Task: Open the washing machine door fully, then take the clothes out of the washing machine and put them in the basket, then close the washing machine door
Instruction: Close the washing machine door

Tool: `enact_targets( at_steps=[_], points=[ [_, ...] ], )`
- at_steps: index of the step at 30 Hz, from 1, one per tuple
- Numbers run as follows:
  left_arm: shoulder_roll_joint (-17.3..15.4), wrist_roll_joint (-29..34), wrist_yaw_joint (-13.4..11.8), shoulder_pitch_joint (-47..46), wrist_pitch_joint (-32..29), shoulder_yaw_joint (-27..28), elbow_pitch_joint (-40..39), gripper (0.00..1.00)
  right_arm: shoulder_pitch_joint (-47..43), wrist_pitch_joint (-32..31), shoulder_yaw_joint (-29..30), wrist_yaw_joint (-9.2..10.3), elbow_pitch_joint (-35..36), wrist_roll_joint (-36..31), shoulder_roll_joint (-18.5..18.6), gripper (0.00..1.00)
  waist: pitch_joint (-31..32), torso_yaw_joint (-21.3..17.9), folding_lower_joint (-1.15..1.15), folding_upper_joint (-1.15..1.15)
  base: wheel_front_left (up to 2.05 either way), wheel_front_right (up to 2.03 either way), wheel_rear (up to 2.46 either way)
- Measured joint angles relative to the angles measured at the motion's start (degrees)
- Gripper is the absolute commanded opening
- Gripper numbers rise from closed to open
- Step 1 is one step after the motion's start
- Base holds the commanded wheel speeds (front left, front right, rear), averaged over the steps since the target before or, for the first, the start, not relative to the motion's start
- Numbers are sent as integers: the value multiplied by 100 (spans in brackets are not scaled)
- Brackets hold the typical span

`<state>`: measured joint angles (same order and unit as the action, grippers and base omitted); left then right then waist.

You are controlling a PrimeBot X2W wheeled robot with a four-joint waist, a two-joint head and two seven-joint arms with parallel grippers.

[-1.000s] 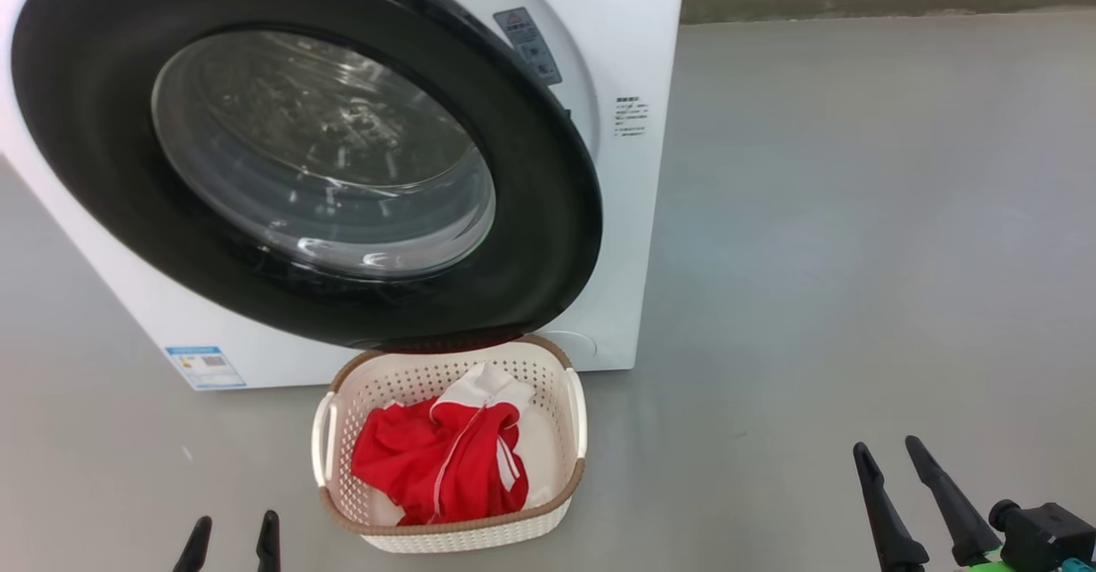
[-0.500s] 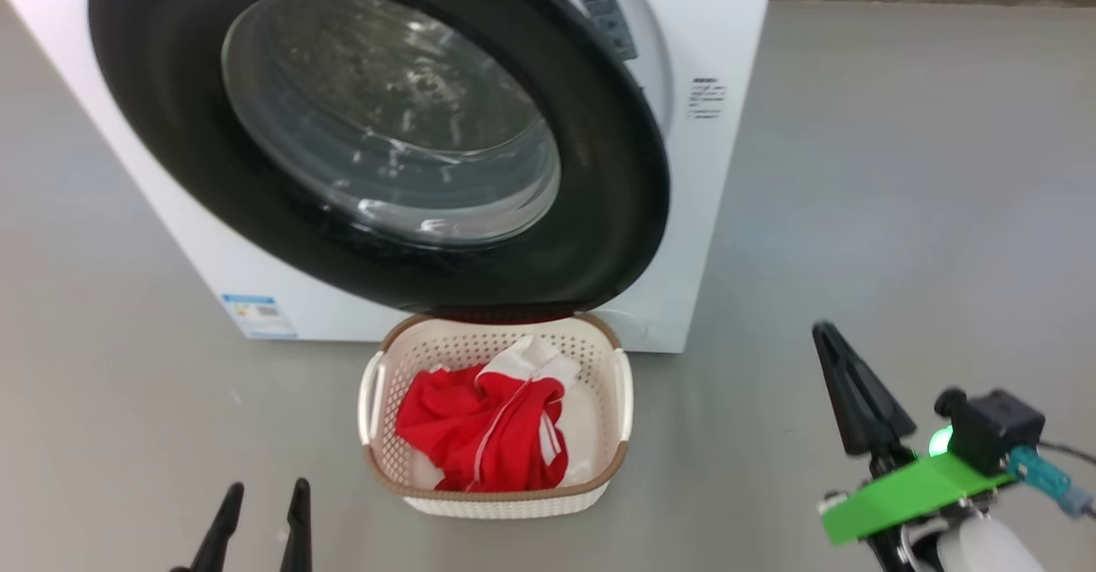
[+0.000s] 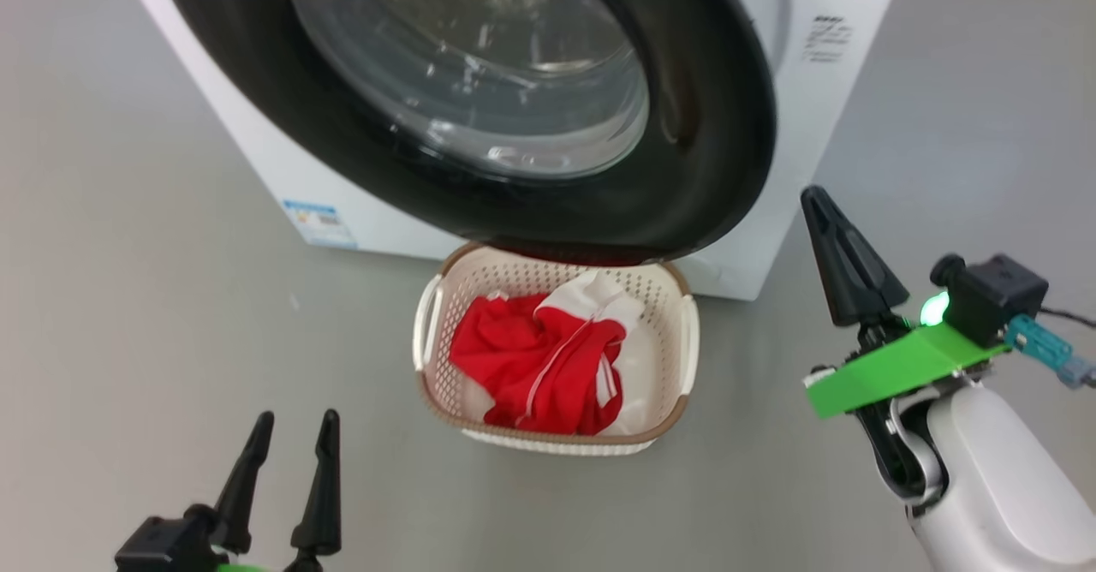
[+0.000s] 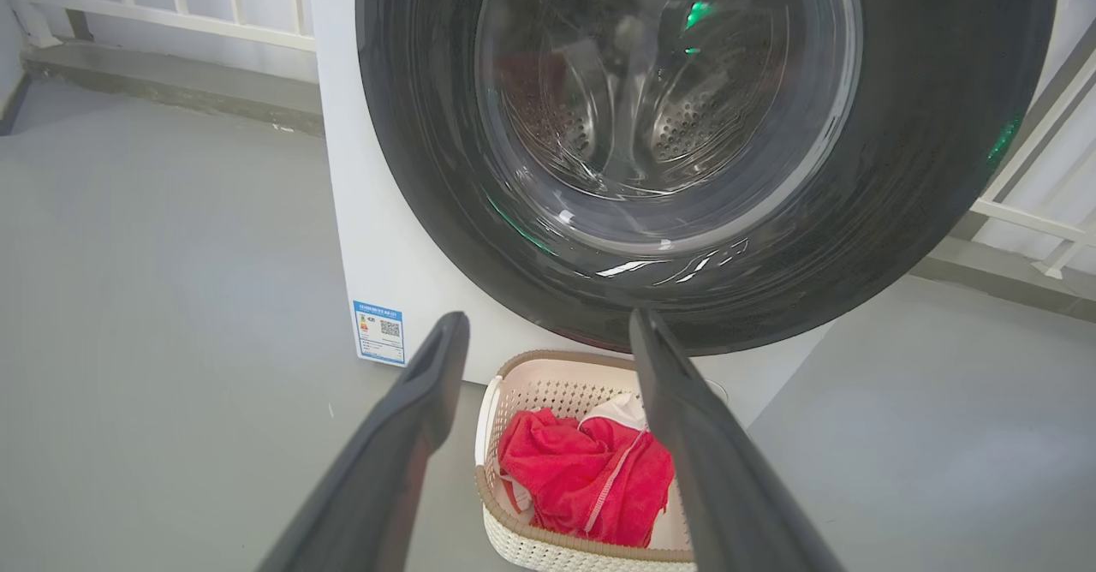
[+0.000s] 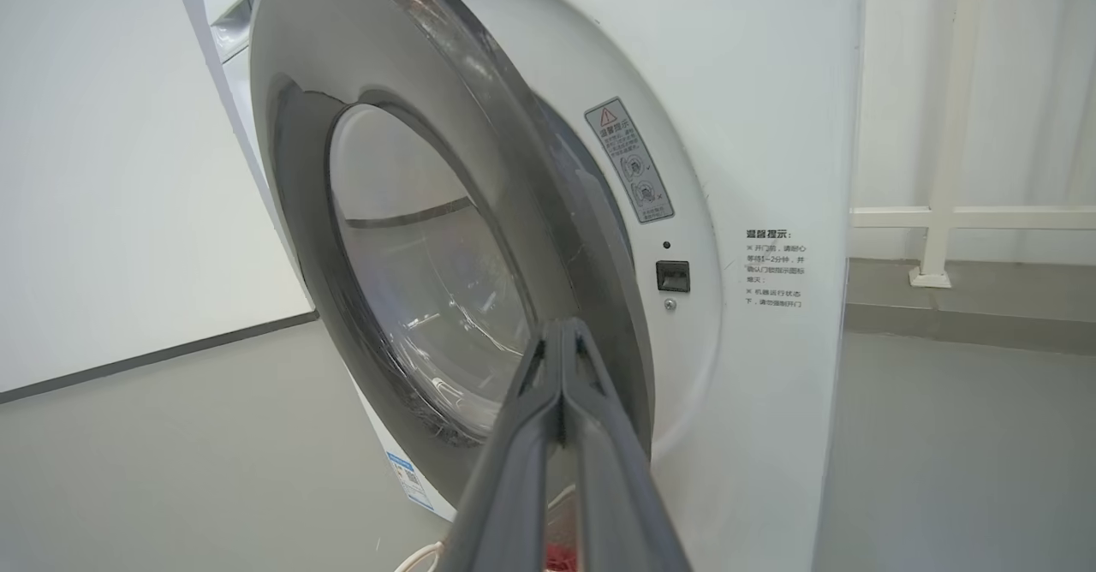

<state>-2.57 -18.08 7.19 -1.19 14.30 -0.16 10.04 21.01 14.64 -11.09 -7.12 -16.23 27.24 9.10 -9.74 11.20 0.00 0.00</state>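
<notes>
The right gripper [image 3: 818,197], fingers pressed together and empty, hangs just beside the free edge of the ajar washing machine door [image 3: 711,127]. The left gripper [image 3: 297,418] stands spread, near the basket [image 3: 685,341] holding the clothes [image 3: 522,366].

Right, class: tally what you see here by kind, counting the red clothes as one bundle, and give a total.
Washing machine: 1
Basket: 1
Clothes bundle: 1
Grippers: 2 (left gripper, right gripper)
Total: 5
</notes>
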Motion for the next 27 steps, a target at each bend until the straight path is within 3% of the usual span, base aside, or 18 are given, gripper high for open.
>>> enact_targets(
  at_steps=[16, 27],
  points=[
    [23, -271, 0, -613, 0, -333, -41, 100, 1148, 0, -202, -11, -314, 53, 281, 0, -883, 439, 0, 0, 0, 0, 0],
    [34, -369, 0, -848, 0, -472, -108, 100, 1558, 0, 145, -16, -234, 100, 341, 0, -1324, 590, 0, 0, 0, 0, 0]
  ],
)
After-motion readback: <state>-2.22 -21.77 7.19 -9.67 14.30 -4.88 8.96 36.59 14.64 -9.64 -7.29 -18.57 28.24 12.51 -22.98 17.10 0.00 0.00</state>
